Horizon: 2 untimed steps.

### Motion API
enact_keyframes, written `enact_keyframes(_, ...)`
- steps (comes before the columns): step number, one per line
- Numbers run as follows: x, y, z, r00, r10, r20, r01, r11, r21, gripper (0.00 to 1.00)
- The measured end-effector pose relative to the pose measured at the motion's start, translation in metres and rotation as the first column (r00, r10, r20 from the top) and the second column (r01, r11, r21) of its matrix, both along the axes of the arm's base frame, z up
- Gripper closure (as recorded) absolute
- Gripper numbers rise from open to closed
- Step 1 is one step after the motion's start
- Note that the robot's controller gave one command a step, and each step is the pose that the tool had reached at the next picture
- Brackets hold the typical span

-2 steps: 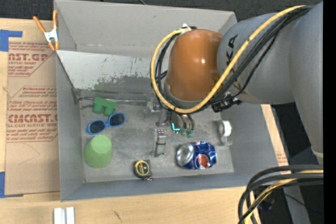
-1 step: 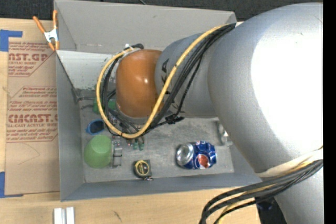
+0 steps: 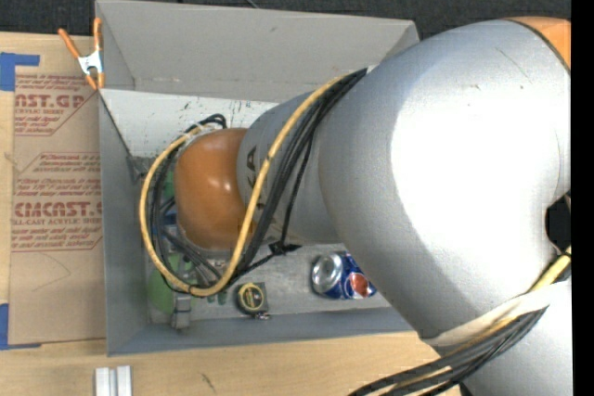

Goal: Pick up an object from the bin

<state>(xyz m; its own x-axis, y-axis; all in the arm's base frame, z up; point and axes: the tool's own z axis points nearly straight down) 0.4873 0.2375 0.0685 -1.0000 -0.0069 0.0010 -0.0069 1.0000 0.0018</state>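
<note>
My gripper (image 3: 188, 261) reaches down into the bin's front left part, and only a dark part of its body shows under the wrist's orange cover. Right beside it a green thing (image 3: 159, 287) lies against the left wall, partly hidden. A small round yellow-and-black tape measure (image 3: 251, 297) lies on the floor by the front wall, just right of the gripper. Further right a crushed blue, red and silver drink can (image 3: 340, 276) lies on its side, partly under the arm.
The big grey arm comes in from the right and covers most of the bin's middle and right. Yellow and black cables loop around the orange cover, close to the left wall. Bare scuffed floor shows at the back left.
</note>
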Motion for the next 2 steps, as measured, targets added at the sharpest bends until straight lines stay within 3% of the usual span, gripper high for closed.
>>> enact_keyframes(1, 0.004, -0.002, 0.004, 1.000, -0.004, 0.006, 0.004, 1.000, 0.002, 1.00)
enact_keyframes(2, 0.019, -0.024, 0.148, 1.000, -0.023, 0.009, 0.023, 1.000, 0.002, 1.00)
